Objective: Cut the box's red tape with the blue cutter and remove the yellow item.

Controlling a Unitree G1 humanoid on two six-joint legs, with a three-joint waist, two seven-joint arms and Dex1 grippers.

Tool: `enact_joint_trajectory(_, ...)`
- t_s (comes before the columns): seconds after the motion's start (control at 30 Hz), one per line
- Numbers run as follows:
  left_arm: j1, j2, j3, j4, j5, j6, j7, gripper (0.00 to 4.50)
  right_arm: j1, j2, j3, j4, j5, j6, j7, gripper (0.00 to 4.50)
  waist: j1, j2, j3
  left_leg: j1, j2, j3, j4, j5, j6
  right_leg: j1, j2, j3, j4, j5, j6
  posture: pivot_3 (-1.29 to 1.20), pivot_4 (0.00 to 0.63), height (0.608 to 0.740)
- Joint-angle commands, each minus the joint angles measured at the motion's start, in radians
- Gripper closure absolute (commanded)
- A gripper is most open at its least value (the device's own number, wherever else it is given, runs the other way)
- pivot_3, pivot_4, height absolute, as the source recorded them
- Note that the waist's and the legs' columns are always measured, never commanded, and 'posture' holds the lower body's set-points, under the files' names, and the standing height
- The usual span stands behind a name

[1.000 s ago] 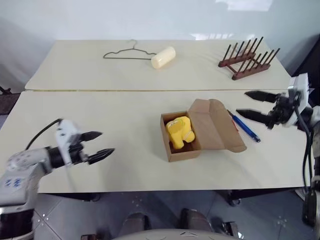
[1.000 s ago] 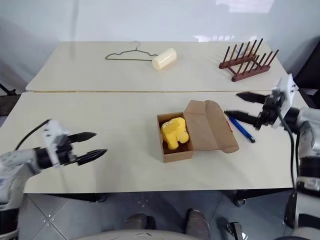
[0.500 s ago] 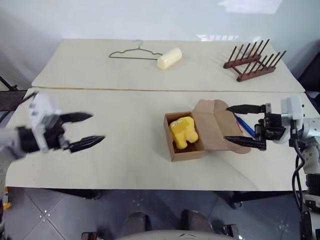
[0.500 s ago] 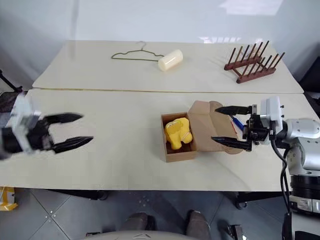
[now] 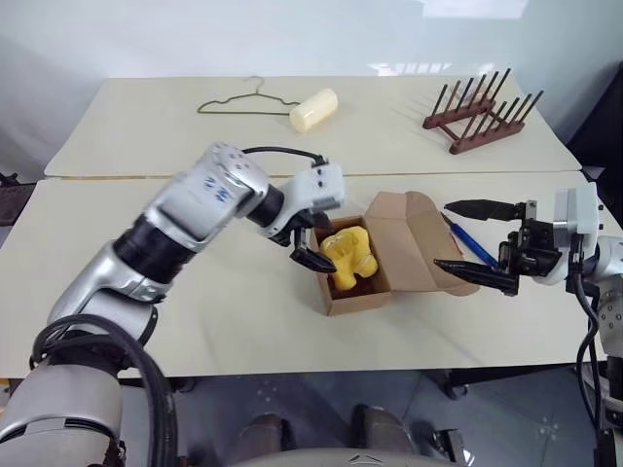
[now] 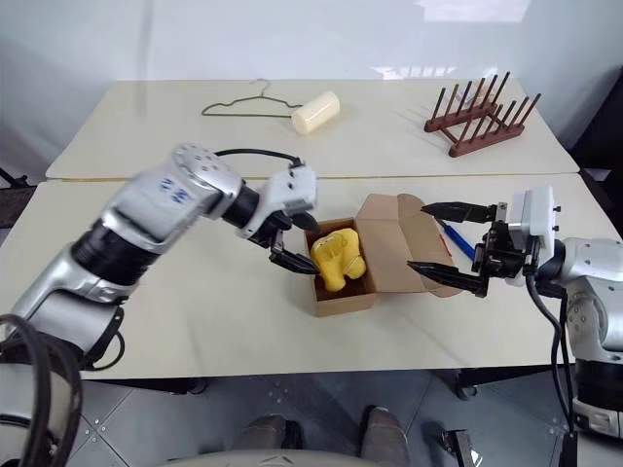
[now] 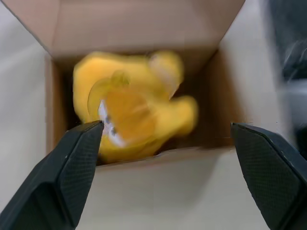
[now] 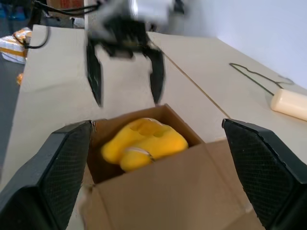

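The box [image 5: 375, 255] sits just right of the middle of the head view, on the near table [image 5: 234, 321], with its lid flap thrown open to the right and sloping down to the table. The yellow item [image 5: 350, 253] lies inside the open carton, filling most of it; the left wrist view shows it lumpy and bright between the brown walls. The left gripper [image 5: 310, 245] hangs at the box's left edge, tilted down toward the opening, its two black fingers spread wide apart and holding nothing; in its wrist view one finger [image 7: 72, 167] stands outside the near wall, on the table side. The right gripper [image 5: 469, 238] is at the right of the frame, pointing left over the far end of the lid flap, its fingers likewise parted wide and empty. The blue cutter [image 5: 465, 239] lies on the table just right of the flap, partly behind those fingers. In the upper part of the frame, on the far table, are a wire hanger [image 5: 243, 103], a pale cream cylinder [image 5: 313, 109] just beside it, and a wooden rack [image 5: 482, 115] at upper right.
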Motion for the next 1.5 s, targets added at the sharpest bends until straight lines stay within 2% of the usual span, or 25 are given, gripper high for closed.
enact_joint_trajectory(0.03, -0.06, -0.092, 0.031, 0.173, 0.071, -0.083, 0.023, 0.03, 0.034, 0.0, -0.046, -0.101, 0.046, 0.023, -0.055, 0.0, 0.008, -0.003, 0.002, -0.001, 0.0, 0.0, 0.001, 0.0, 0.0, 0.0, 0.0, 0.0, 0.0, 0.0, 0.0, 0.0, 0.15, 0.74)
enact_joint_trajectory(0.2, -0.09, -0.177, 0.023, 0.315, 0.126, -0.163, -0.057, 0.03, 0.122, 0.013, -0.074, -0.178, 0.06, 0.032, -0.116, 0.0, 0.015, -0.007, 0.004, -0.002, 0.0, -0.001, 0.003, -0.001, 0.002, 0.0, 0.0, 0.0, 0.0, 0.0, 0.0, 0.0, 0.15, 0.74)
enact_joint_trajectory(0.23, -0.09, -0.178, 0.013, 0.329, 0.143, -0.185, -0.08, 0.21, 0.134, 0.016, -0.077, -0.187, 0.061, 0.03, -0.128, 0.0, 0.014, -0.007, 0.004, -0.002, 0.0, -0.001, 0.003, -0.001, 0.002, 0.0, 0.0, 0.0, 0.0, 0.0, 0.0, 0.0, 0.15, 0.74)
enact_joint_trajectory(0.3, -0.092, -0.186, 0.014, 0.356, 0.168, -0.218, -0.101, 0.64, 0.147, 0.018, -0.078, -0.199, 0.063, 0.026, -0.144, 0.0, 0.011, -0.008, 0.005, -0.002, 0.0, -0.001, 0.003, -0.001, 0.002, 0.0, -0.001, 0.0, 0.0, 0.0, 0.0, 0.0, 0.15, 0.74)
enact_joint_trajectory(0.47, -0.108, -0.22, 0.063, 0.416, 0.198, -0.27, -0.102, 2.12, 0.17, 0.028, -0.077, -0.222, 0.069, 0.021, -0.177, 0.0, 0.01, -0.008, 0.005, -0.002, 0.0, -0.001, 0.003, -0.001, 0.002, 0.0, 0.0, 0.0, 0.0, 0.0, 0.0, 0.0, 0.15, 0.74)
enact_joint_trajectory(0.67, -0.129, -0.282, 0.265, 0.464, 0.115, -0.307, -0.055, 3.88, 0.193, 0.057, -0.082, -0.204, 0.052, -0.008, -0.208, 0.0, 0.013, -0.009, 0.006, -0.003, 0.0, -0.001, 0.004, -0.001, 0.003, 0.0, -0.001, -0.001, 0.0, 0.0, 0.0, 0.0, 0.15, 0.74)
enact_joint_trajectory(0.77, -0.122, -0.302, 0.411, 0.461, 0.022, -0.314, -0.047, 4.44, 0.202, 0.076, -0.076, -0.181, 0.035, -0.038, -0.214, 0.0, 0.011, -0.009, 0.006, -0.003, 0.0, -0.001, 0.004, -0.002, 0.003, 0.0, -0.001, -0.001, 0.0, 0.0, 0.001, 0.0, 0.15, 0.74)
enact_joint_trajectory(0.87, -0.098, -0.308, 0.548, 0.429, -0.066, -0.308, -0.013, 4.49, 0.198, 0.098, -0.065, -0.167, 0.035, -0.056, -0.225, 0.0, 0.009, -0.009, 0.006, -0.003, 0.0, -0.001, 0.003, -0.001, 0.003, 0.0, -0.001, -0.001, 0.0, 0.0, 0.001, 0.0, 0.15, 0.74)
enact_joint_trajectory(0.93, -0.057, -0.302, 0.677, 0.372, -0.137, -0.346, 0.065, 4.49, 0.178, 0.126, -0.044, -0.163, 0.041, -0.067, -0.234, 0.0, 0.006, -0.009, 0.006, -0.003, 0.0, -0.002, 0.003, -0.001, 0.003, 0.0, -0.001, -0.001, 0.001, 0.0, 0.001, 0.0, 0.15, 0.74)
enact_joint_trajectory(1.0, 0.048, -0.245, 0.785, 0.231, -0.187, -0.374, 0.111, 4.49, 0.144, 0.168, 0.008, -0.171, 0.05, -0.071, -0.234, 0.0, -0.003, -0.009, 0.006, -0.002, 0.001, -0.002, 0.003, -0.001, 0.003, 0.0, -0.001, -0.001, 0.002, 0.0, 0.001, 0.0, 0.15, 0.74)
enact_joint_trajectory(1.07, 0.133, -0.196, 0.831, 0.118, -0.207, -0.346, 0.143, 4.49, 0.125, 0.195, 0.041, -0.18, 0.06, -0.066, -0.229, 0.0, -0.019, -0.009, 0.005, 0.001, 0.002, -0.002, 0.002, -0.001, 0.002, 0.0, -0.001, 0.0, 0.003, 0.0, 0.001, 0.0, 0.15, 0.74)
enact_joint_trajectory(1.2, 0.56, 0.044, 0.968, -0.157, -0.139, -0.385, 0.178, 4.49, 0.057, 0.254, 0.189, -0.184, 0.074, -0.055, -0.134, 0.0, -0.051, -0.008, 0.005, 0.005, 0.003, -0.002, 0.0, -0.001, 0.001, 0.0, 0.0, 0.0, 0.005, 0.0, 0.0, 0.0, 0.15, 0.74)
enact_joint_trajectory(1.27, 0.746, 0.121, 1.048, -0.235, -0.127, -0.391, 0.21, 4.49, 0.028, 0.255, 0.243, -0.163, 0.051, -0.074, -0.073, 0.0, -0.056, -0.009, 0.006, 0.007, 0.003, -0.004, -0.002, -0.002, 0.0, -0.001, 0.0, 0.0, 0.005, 0.0, 0.0, 0.0, 0.15, 0.74)
enact_joint_trajectory(1.37, 0.989, 0.166, 1.189, -0.297, -0.144, -0.386, 0.256, 4.49, -0.035, 0.281, 0.288, -0.083, 0.013, -0.113, -0.026, 0.0, -0.038, -0.014, 0.008, 0.003, 0.004, -0.005, 0.003, -0.003, 0.001, -0.001, -0.001, -0.001, 0.006, 0.0, 0.0, 0.0, 0.15, 0.74)
enact_joint_trajectory(1.47, 1.116, 0.17, 1.24, -0.323, -0.165, -0.373, 0.277, 4.49, -0.077, 0.284, 0.307, -0.011, -0.021, -0.155, 0.02, 0.0, -0.004, -0.014, 0.008, 0.003, 0.008, -0.006, 0.007, -0.005, 0.002, 0.004, -0.002, -0.002, 0.004, 0.0, -0.001, 0.0, 0.15, 0.74)
enact_joint_trajectory(1.5, 1.153, 0.162, 1.254, -0.335, -0.185, -0.372, 0.27, 4.14, -0.097, 0.287, 0.307, 0.016, -0.026, -0.162, 0.027, 0.0, 0.007, -0.014, 0.008, 0.004, 0.008, -0.006, 0.007, -0.005, 0.003, 0.004, -0.002, -0.002, 0.004, 0.001, -0.002, 0.0, 0.15, 0.74)
